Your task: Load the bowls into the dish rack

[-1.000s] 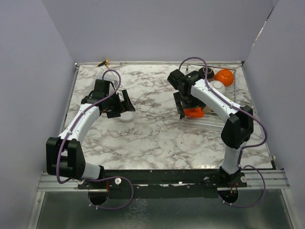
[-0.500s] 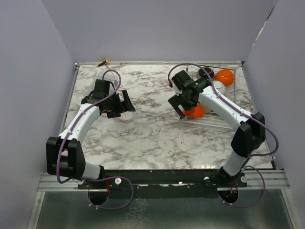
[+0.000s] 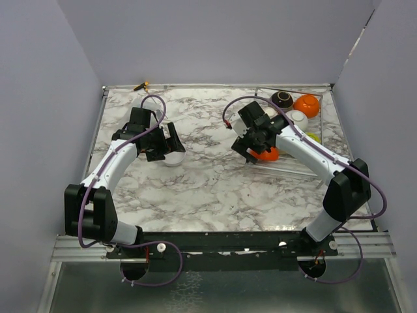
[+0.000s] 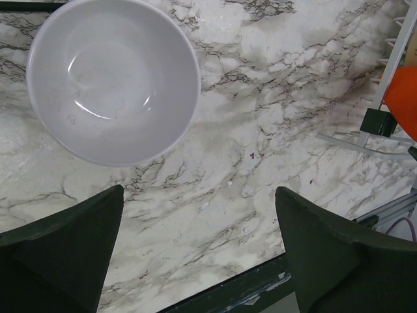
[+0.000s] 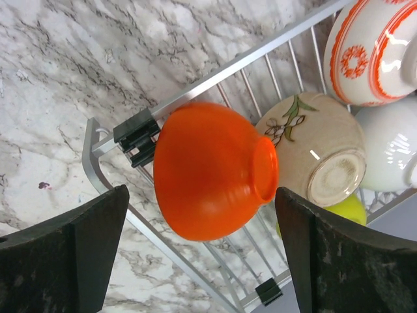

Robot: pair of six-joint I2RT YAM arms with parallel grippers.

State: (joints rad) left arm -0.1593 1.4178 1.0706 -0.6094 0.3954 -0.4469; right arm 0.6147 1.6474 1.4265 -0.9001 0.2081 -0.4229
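The right fingers (image 5: 65,248), spread wide and empty, hang over the orange bowl (image 5: 208,173) lying in the dish rack (image 5: 215,79) corner; a second ago they were narrower. The left fingers (image 4: 58,248), fully spread, empty and unmoved, hover beside the white bowl (image 4: 114,78) on the surface (image 4: 260,130), seemingly the last one left to load.

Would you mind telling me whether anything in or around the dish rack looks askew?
The plain orange bowl lies tipped on its side at a corner of the silver wire rack, overlapping its rim bar.
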